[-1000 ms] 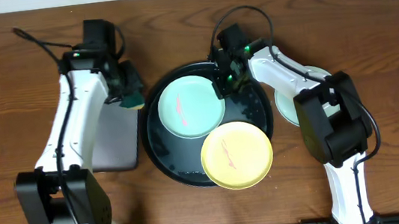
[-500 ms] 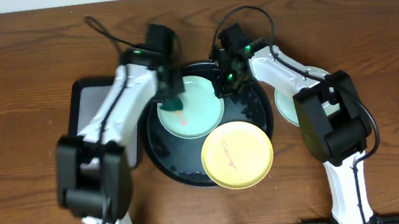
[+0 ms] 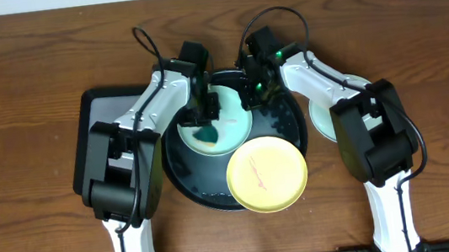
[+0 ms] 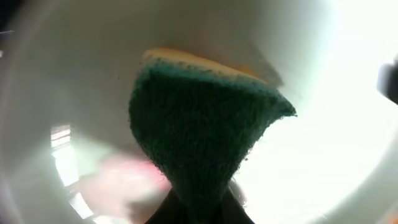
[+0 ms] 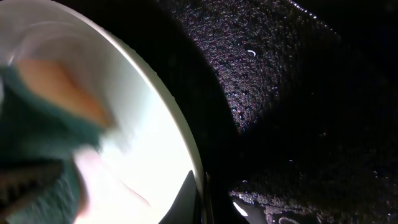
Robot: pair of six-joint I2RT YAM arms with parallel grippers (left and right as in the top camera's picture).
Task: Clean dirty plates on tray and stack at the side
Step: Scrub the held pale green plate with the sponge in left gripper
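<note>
A pale mint green plate (image 3: 229, 125) lies in the large black tray (image 3: 288, 127) at its back. My left gripper (image 3: 205, 120) is shut on a green and yellow sponge (image 3: 205, 134) and presses it on this plate. In the left wrist view the sponge (image 4: 205, 130) covers the plate (image 4: 323, 93) next to a red smear (image 4: 118, 177). My right gripper (image 3: 251, 97) is shut on the plate's right rim (image 5: 155, 124). A pale yellow plate (image 3: 266, 175) with a thin red smear rests at the tray's front right. A second mint plate (image 3: 321, 119) lies on the table to the right, partly hidden by my right arm.
A flat grey rectangular tray (image 3: 104, 148) with a black edge lies left of the black tray, partly under my left arm. The black tray's floor (image 5: 298, 112) looks wet. Brown wooden table (image 3: 18, 99) all round.
My left gripper has carried the sponge from the grey tray onto the mint plate and moved it toward the plate's front left. The right gripper has stayed on the rim.
</note>
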